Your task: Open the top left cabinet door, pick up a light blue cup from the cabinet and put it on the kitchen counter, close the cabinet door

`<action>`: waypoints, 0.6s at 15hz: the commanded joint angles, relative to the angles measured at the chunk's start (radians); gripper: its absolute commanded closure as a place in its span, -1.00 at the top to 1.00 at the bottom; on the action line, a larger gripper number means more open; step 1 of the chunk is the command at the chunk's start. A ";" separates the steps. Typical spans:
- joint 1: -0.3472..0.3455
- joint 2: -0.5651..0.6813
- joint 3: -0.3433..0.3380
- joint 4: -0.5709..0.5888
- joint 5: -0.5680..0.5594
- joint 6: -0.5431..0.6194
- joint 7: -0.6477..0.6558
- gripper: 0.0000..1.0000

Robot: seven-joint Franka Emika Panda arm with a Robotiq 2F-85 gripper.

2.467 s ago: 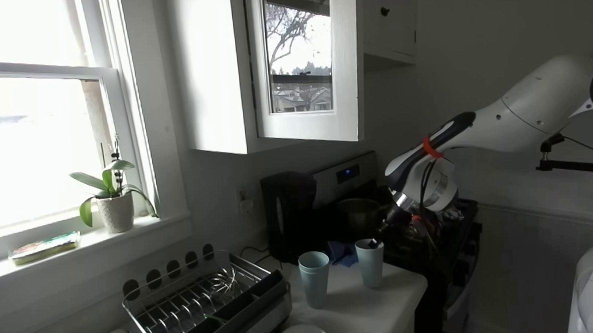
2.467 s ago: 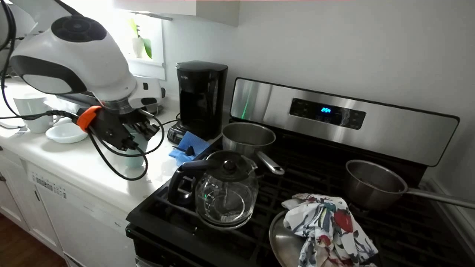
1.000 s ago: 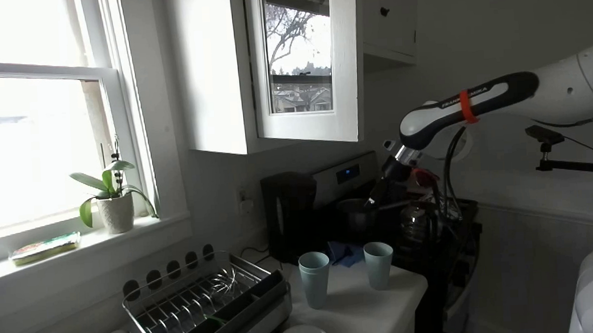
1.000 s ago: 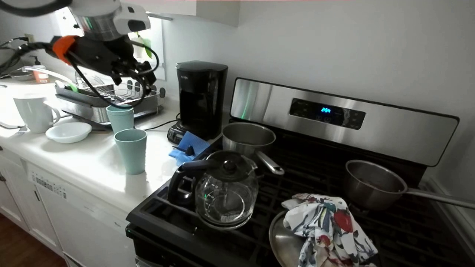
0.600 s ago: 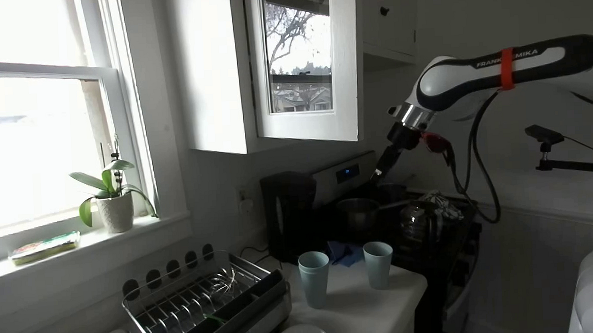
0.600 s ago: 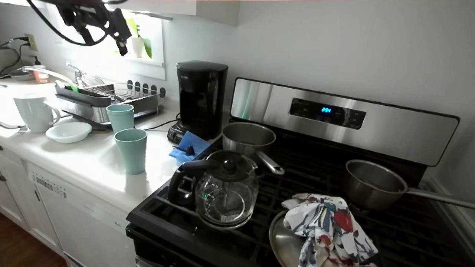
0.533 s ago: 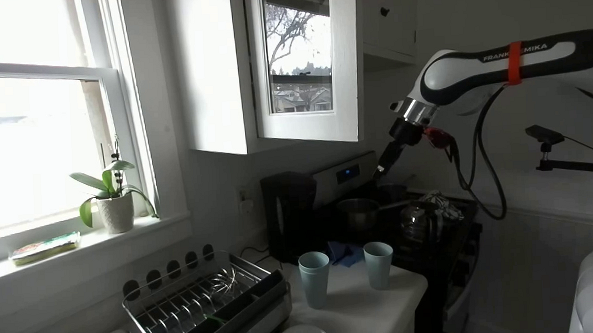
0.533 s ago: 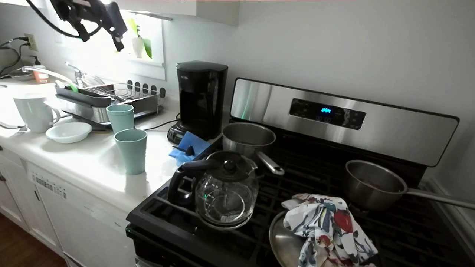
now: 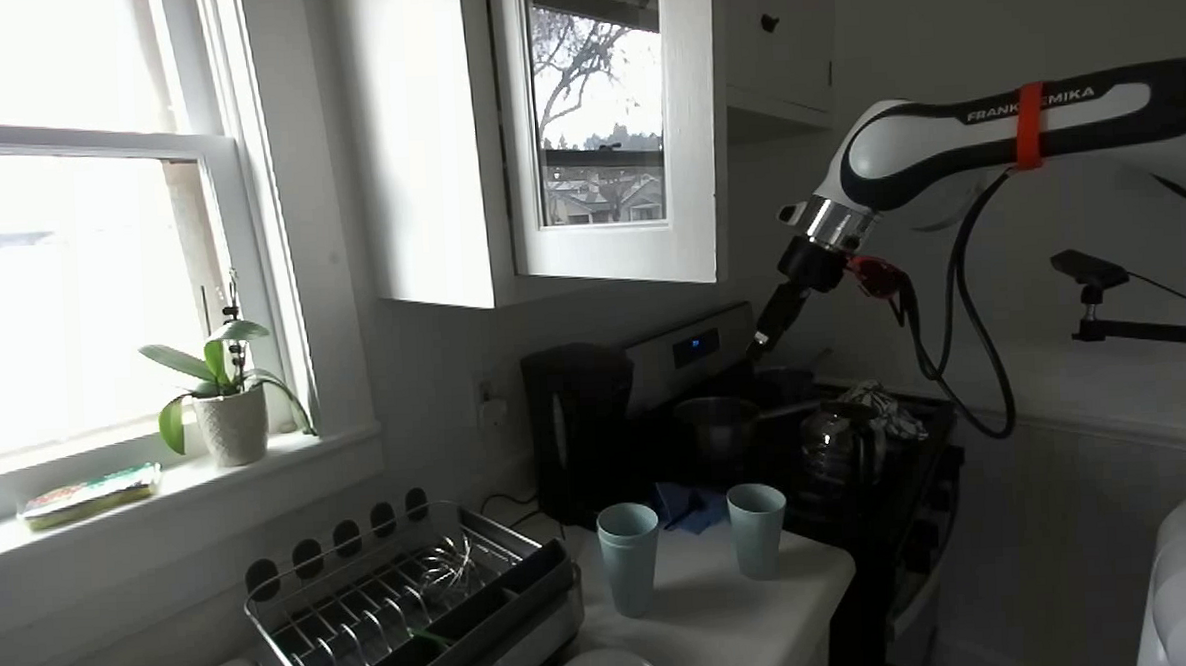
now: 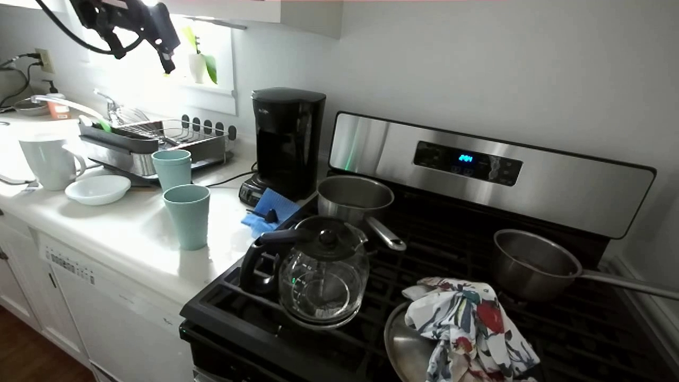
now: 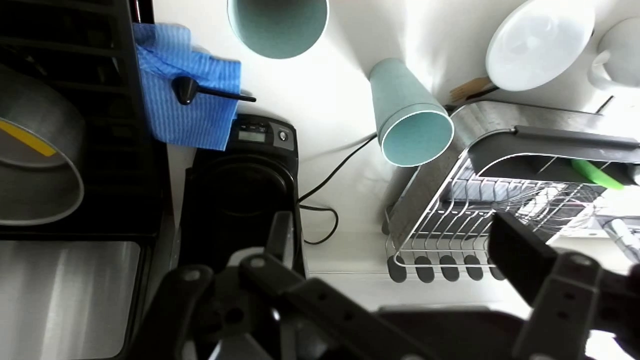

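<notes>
Daylight from the sash window (image 9: 61,296) burns white in an exterior view; the coffee maker (image 9: 579,424) stands in near-black shadow; the glass cabinet door (image 9: 604,122) mirrors outdoor brightness. In the wrist view, glare streaks the kitchen counter (image 11: 340,90).

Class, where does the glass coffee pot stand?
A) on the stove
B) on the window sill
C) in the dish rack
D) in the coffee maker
A: in both exterior views the glass coffee pot rests on the stove, apart from the coffee maker, which stands on the counter.
</notes>
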 commanded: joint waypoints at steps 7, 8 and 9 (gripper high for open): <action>0.018 -0.050 0.001 0.024 -0.029 -0.109 0.064 1.00; 0.013 -0.069 0.010 0.032 -0.036 -0.150 0.084 1.00; 0.012 -0.085 0.016 0.041 -0.039 -0.183 0.096 1.00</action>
